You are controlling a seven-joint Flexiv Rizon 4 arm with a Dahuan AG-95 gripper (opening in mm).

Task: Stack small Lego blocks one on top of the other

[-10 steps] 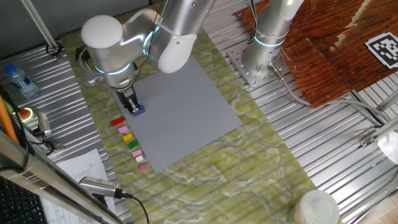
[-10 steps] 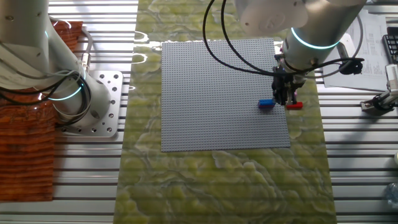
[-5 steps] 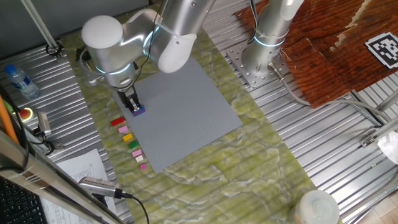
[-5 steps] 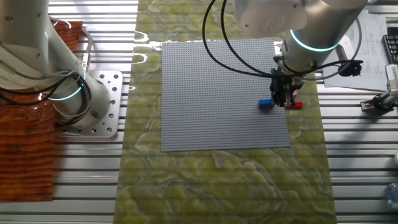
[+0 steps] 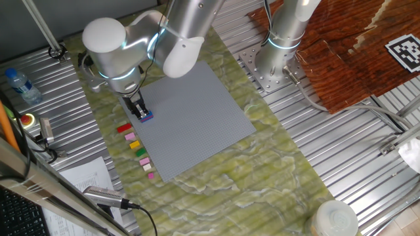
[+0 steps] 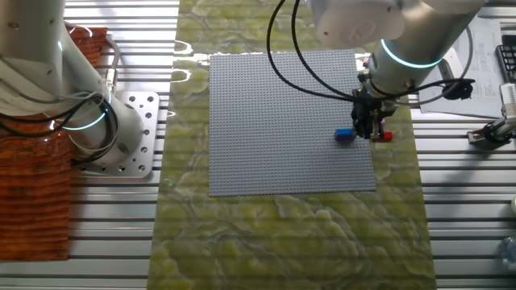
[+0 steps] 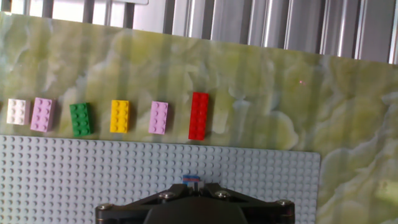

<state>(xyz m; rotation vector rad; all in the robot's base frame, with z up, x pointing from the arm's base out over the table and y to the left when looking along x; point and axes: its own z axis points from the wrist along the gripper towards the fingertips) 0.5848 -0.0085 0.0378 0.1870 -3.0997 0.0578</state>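
The blue Lego block [image 5: 147,117] sits on the grey baseplate [image 5: 190,124] near its edge; it also shows in the other fixed view [image 6: 344,135]. My gripper [image 5: 140,112] stands right over it with the jaws close together on one end of it. In the hand view only a blue sliver [image 7: 193,180] shows at the gripper [image 7: 194,186]. The red Lego block [image 7: 199,116] lies off the plate on the green mat, just beyond the gripper [image 6: 368,132]; it also shows in both fixed views [image 5: 123,128] [image 6: 383,137].
A row of small bricks lies beside the red one on the mat: pink [image 7: 158,117], yellow [image 7: 119,116], green [image 7: 80,119], pink [image 7: 42,114], white [image 7: 17,111]. A second arm's base [image 6: 121,133] stands beyond the plate. Papers [image 5: 82,174] and a microphone [image 5: 105,195] lie nearby.
Almost nothing: the arm's upper body has shifted slightly, while the gripper stays at the blue block, which has not moved on the plate.
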